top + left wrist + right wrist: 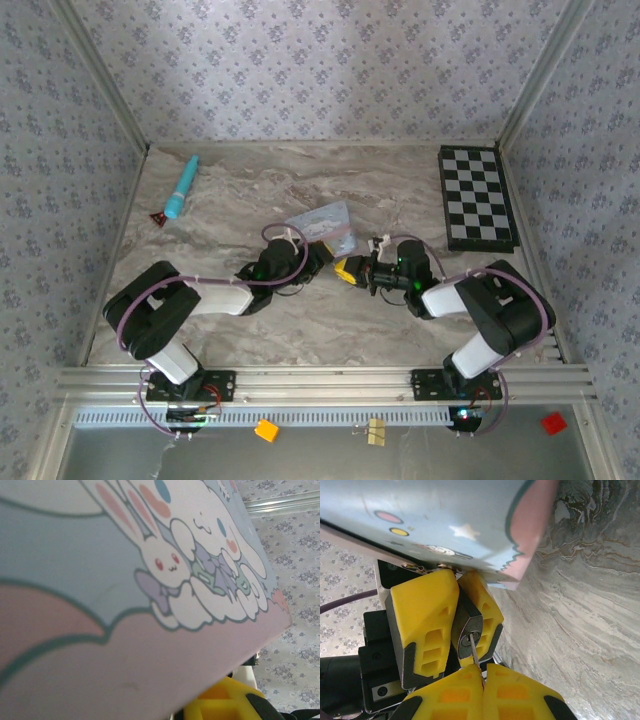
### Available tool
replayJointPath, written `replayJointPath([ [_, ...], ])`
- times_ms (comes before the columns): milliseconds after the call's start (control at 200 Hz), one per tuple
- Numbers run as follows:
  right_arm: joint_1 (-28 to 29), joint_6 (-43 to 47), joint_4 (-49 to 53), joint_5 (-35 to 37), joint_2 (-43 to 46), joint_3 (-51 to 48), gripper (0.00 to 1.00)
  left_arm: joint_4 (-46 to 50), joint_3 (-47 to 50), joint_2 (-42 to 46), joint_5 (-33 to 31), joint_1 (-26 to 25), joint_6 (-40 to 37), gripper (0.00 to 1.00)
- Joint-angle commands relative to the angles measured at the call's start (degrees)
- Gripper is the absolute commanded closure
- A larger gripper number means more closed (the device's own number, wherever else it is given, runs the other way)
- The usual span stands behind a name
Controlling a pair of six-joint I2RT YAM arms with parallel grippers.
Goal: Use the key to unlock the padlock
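Top external: both arms meet mid-frame on the marbled table (230, 200). The left gripper (322, 260) and right gripper (350, 270) sit nose to nose just below the pale blue tin (325, 222). The lock is too small to make out here.

Left wrist: tin up close. Smooth printed metal, cartoon rabbits, pink scalloped band along the lower edge. Left gripper's yellow moulded plastic pokes in at bottom right.

Right wrist: padlock (468, 630) is a small black block with a round silvery keyhole face. It sits centre frame, right under the tin's edge, pinched between the left gripper's yellow fingers. Right gripper is pressed together on the key (474, 654), a thin steel shaft with its tip seated in the keyhole. Silvery bit at upper left of the lock is likely the shackle; can't tell if it's popped. My read: insertion done, turn and release left.
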State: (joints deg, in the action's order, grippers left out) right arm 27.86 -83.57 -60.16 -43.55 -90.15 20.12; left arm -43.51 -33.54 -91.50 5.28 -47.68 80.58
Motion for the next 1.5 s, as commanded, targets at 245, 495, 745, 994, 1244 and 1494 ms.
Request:
replayJointPath([
  [245,-3.0,4.8,-6.4,3.6,-2.9,4.1,1.0,-6.9,-4.3,1.2,17.6,-6.5,-0.6,1.0],
  [495,-3.6,6.4,-6.3,3.4,-4.5,4.0,1.0,-7.7,-4.3,1.2,17.7,-6.5,-0.3,1.0],
  [745,-4.4,5.1,-8.8,4.4,-6.6,3.2,1.0,-7.0,-4.4,1.0,18.0,-6.6,-0.6,1.0],
  [994,-2.2,4.7,-7.3,6.1,-4.0,4.0,1.0,-5.8,-5.3,-0.5,18.0,-7.2,-0.9,1.0],
  [1244,-3.5,6.3,-3.9,7.4,-1.7,3.2,1.0,-4.2,-6.4,-2.4,18.4,-8.2,-0.8,1.0],
  [1494,-2.0,6.2,-3.8,7.7,-1.1,3.7,1.0,2.4,-7.3,-2.0,17.7,-8.8,-2.6,1.0],
])
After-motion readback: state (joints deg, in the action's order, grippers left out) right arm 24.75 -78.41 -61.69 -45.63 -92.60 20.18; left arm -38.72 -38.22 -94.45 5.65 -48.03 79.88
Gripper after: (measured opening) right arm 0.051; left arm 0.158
